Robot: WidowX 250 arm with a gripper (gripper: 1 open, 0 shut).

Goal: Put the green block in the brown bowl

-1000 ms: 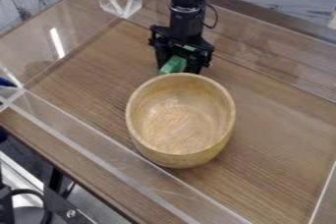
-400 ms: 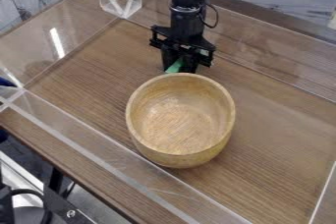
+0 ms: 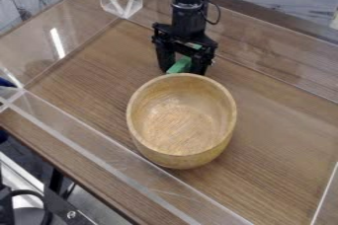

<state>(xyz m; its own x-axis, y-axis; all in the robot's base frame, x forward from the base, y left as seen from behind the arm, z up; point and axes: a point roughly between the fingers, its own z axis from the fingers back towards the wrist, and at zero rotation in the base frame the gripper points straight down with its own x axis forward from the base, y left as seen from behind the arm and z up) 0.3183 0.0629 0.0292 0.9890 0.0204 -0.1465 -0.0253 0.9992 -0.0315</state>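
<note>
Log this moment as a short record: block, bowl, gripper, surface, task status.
block: green block lies on the table just behind the bowl, partly hidden between the gripper fingers
bowl: brown bowl, upright, nothing inside
gripper: gripper points straight down over the block, jaws spread wide on either side of it
surface: wooden table with clear low walls
task status: block not yet in bowl

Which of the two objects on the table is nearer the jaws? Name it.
The green block, a small bright green bar directly between the gripper's open jaws; the brown bowl sits apart, closer to the camera.
</note>
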